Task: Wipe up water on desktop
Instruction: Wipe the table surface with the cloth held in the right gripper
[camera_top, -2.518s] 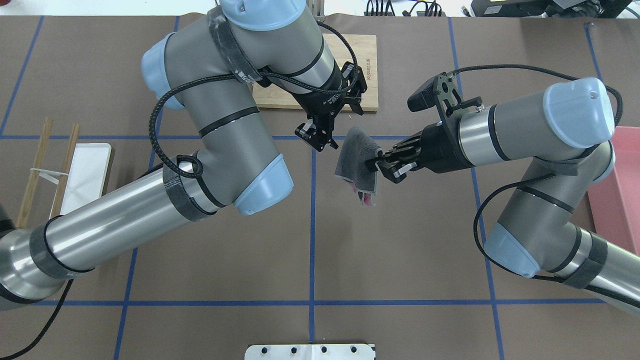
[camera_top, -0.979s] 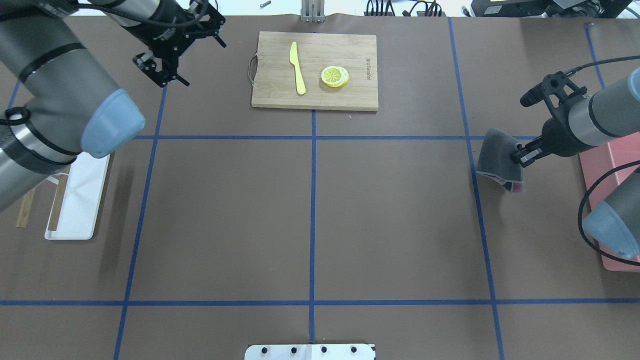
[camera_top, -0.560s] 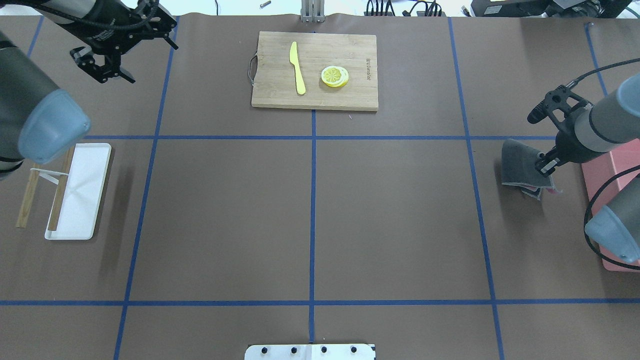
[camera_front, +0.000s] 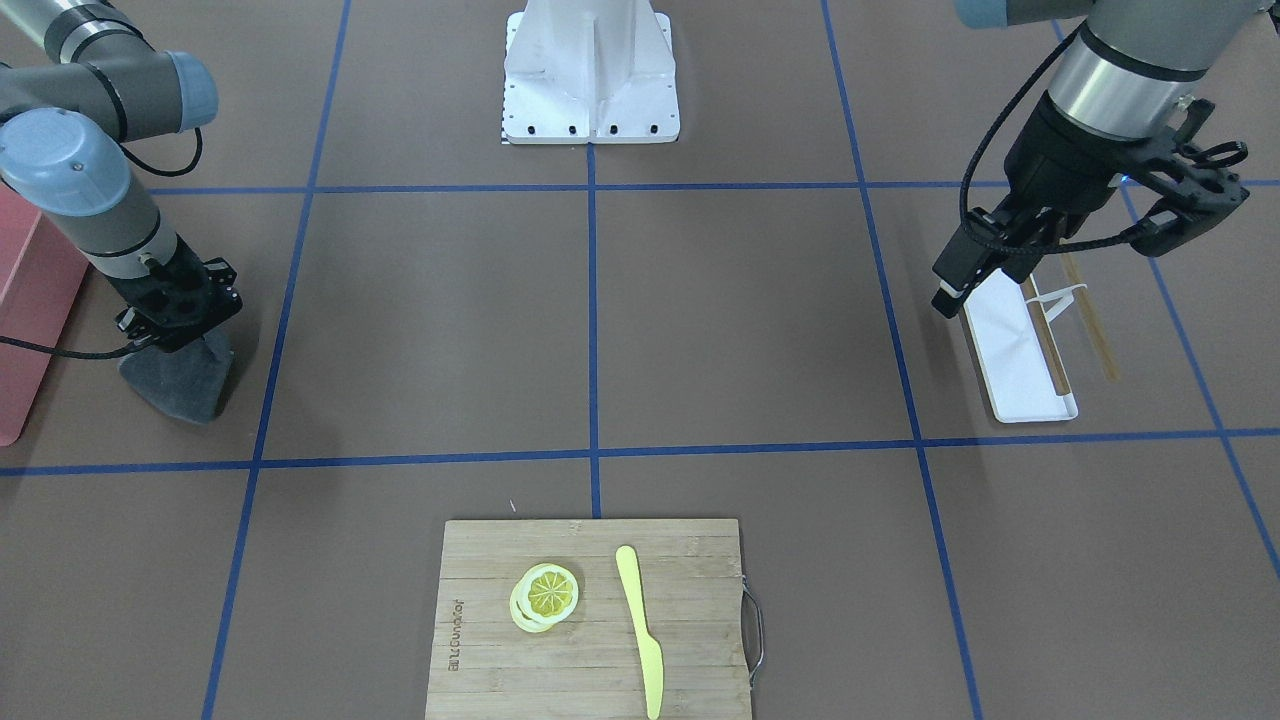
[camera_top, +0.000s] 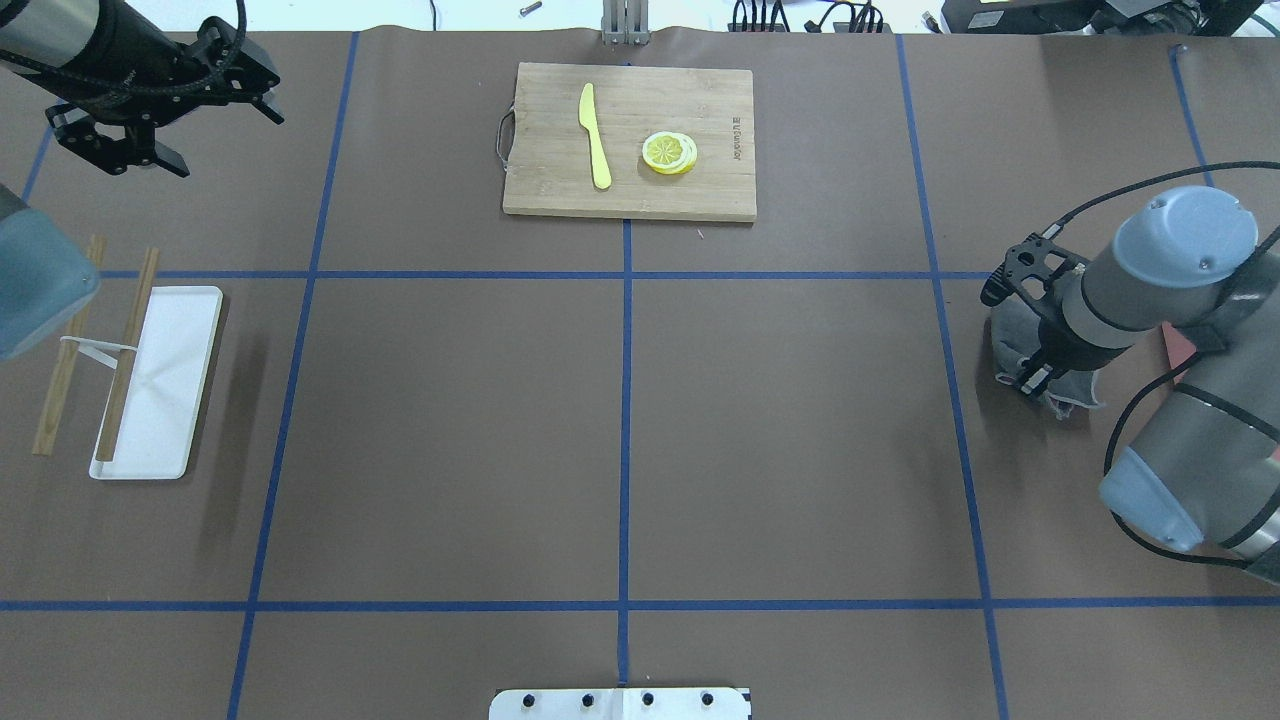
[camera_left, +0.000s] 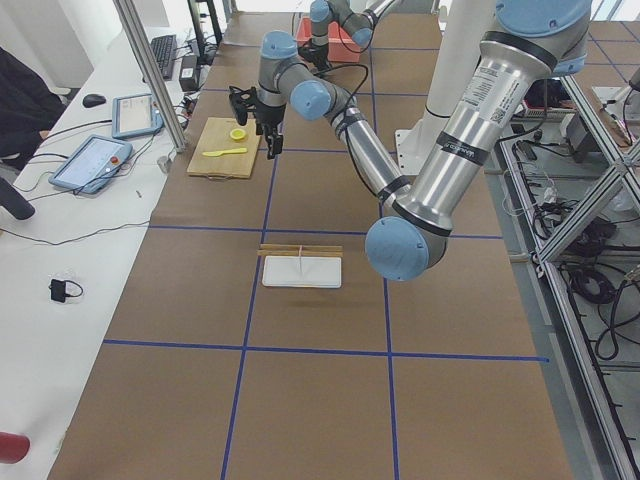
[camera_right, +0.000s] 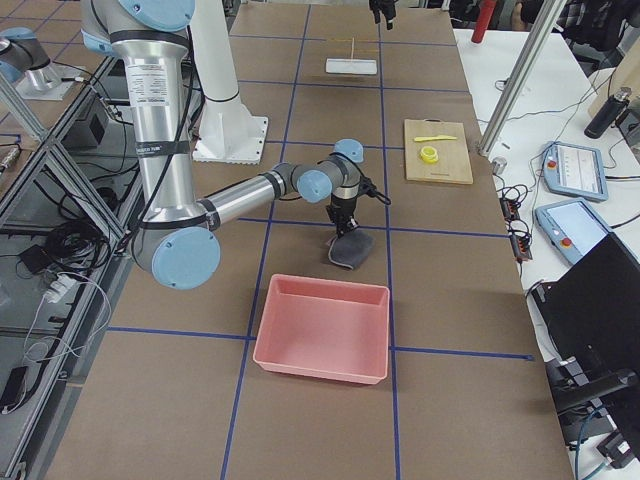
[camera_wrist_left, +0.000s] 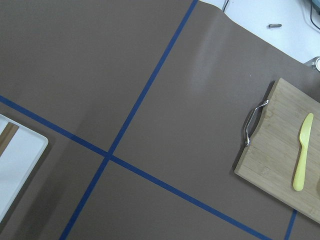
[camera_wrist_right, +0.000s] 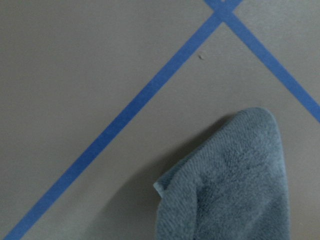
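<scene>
The arms have parted. Moments ago both met over the middle of the desktop (camera_top: 800, 450), the right one holding the cloth (camera_front: 180, 388) in the air there. Since then the left arm has pulled back to its far corner, and the right has carried the cloth out to its own side and lowered it.

The cloth now rests in a heap on the desktop, just beside the bin (camera_right: 322, 284), with one peak drawn up into the right gripper (camera_front: 168, 326). No wet patch shows anywhere on the brown surface (a thin film would be hard to see on it). My guess is that the cloth is being set down for wiping, not put away.

The right gripper points straight down with its jaws pressed together on the cloth's top fold. Its wrist view shows only the grey terry and the tape lines, not the fingers, so the grip is read from the front and overhead views.

The left gripper (camera_top: 120, 152) hangs above bare desktop with its jaws spread and nothing between them, beyond the tray (camera_top: 180, 330) and well apart from the board (camera_top: 560, 190).
</scene>
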